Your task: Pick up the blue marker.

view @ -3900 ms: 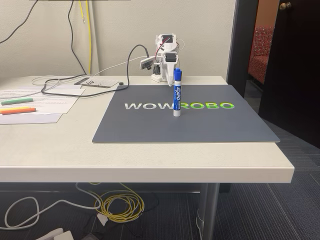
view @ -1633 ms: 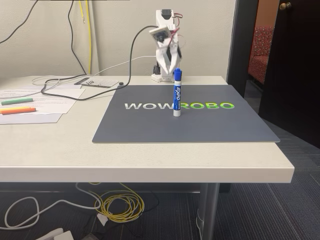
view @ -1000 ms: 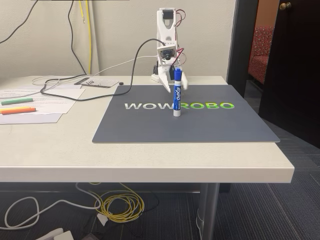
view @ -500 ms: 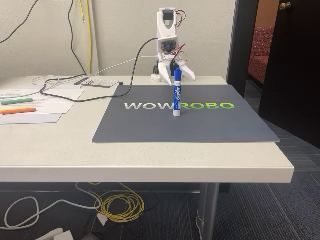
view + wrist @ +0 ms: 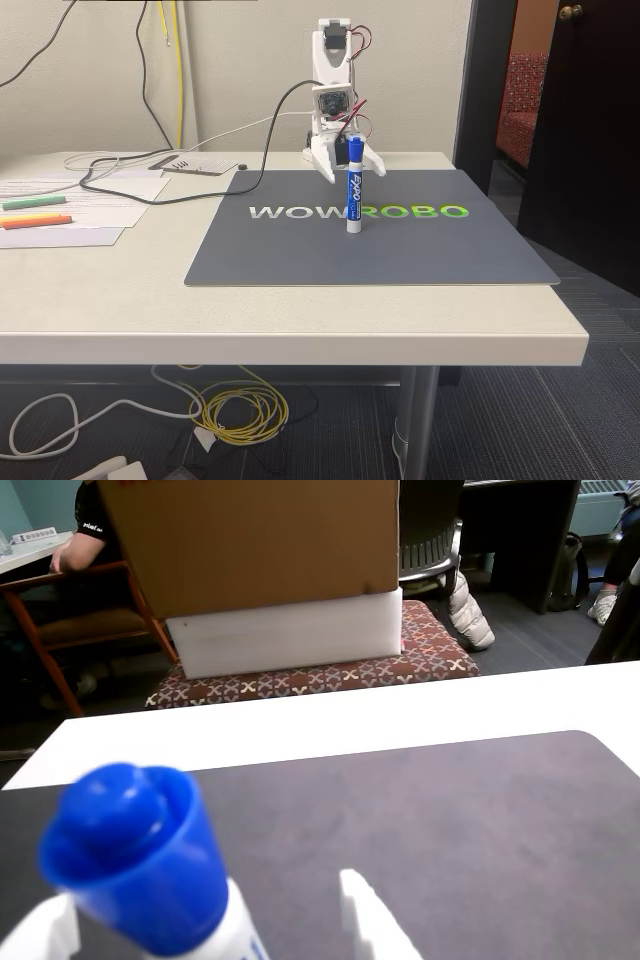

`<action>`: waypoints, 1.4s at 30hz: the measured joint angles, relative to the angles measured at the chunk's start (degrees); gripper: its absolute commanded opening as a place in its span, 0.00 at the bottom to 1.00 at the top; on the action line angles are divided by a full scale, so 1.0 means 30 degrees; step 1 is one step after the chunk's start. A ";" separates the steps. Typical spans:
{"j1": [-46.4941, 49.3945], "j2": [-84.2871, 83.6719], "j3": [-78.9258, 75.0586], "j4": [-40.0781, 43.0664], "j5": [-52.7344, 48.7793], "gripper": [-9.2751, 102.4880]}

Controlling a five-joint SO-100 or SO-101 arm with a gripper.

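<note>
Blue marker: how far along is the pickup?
Approach looks done: the tool is open, its fingers on both sides of the blue marker. In hand: alignment around the capped top. Left: close and lift; the marker stands upright on the gray mat, not yet gripped.

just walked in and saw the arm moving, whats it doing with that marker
The small white arm is reaching for the blue marker, which stands upright on the grey WOWROBO mat. The gripper is open, one finger on each side of the blue cap. It has not closed, and the marker is not lifted.
</note>
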State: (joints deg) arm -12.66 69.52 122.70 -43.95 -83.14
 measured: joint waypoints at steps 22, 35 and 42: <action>0.0000 -0.0439 -0.0205 0.0615 0.0410 0.11; 0.0059 0.6885 0.0791 0.7764 0.6445 0.25; 0.0176 1.4238 -0.1465 1.9951 1.0664 0.29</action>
State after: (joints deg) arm -12.13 112.24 118.30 15.91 -51.15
